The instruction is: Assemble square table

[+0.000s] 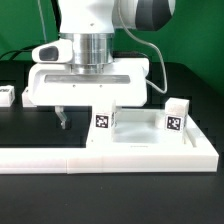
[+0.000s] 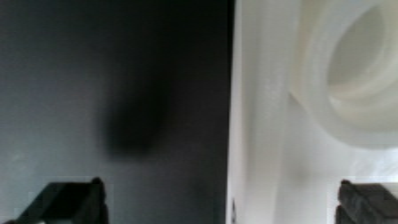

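gripper [image 2: 217,205] wide open, nothing pinched; tabletop [image 1: 140,142] edge runs between jaws, touching neither; tabletop sits at exterior view's right, just beside border bar [image 1: 50,160]; tagged leg [image 1: 177,115] upright by its right corner; wrist view pretty blurry tbh

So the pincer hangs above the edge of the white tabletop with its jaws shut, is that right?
Not quite: the jaws are open, not shut. The wrist view shows the pincer with its fingertips far apart and nothing gripped between them. The rest holds: it hangs above the edge of the white tabletop.
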`<state>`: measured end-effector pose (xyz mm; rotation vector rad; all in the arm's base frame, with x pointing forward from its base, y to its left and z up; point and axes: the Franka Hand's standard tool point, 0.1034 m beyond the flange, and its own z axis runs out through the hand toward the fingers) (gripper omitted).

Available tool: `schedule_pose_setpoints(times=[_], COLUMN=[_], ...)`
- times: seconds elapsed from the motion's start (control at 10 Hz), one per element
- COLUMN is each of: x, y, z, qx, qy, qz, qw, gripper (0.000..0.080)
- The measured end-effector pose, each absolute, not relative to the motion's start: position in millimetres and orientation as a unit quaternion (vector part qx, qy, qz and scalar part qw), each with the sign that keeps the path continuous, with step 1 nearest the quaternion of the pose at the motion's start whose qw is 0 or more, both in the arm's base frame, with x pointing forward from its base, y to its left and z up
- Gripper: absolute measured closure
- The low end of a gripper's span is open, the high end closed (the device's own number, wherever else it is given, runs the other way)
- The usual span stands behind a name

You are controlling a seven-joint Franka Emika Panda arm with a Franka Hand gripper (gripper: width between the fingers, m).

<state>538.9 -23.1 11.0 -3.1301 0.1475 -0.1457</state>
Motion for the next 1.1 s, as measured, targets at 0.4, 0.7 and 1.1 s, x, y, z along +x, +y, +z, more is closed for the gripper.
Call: schedule_pose_setpoints(times=[0.4,0.7,1.1], x=[538.3,538.2,538.1], y=[-22.9,-23.1,-23.1], z=[10.1,10.0,10.1], qx=[-0.997,-0.997,-0.997], qy=[0.055,0.055,0.055], qz=[-0.045,-0.045,-0.045], qw=[0.003,0.003,0.003], gripper=[0.0356,0.0676,0.0743])
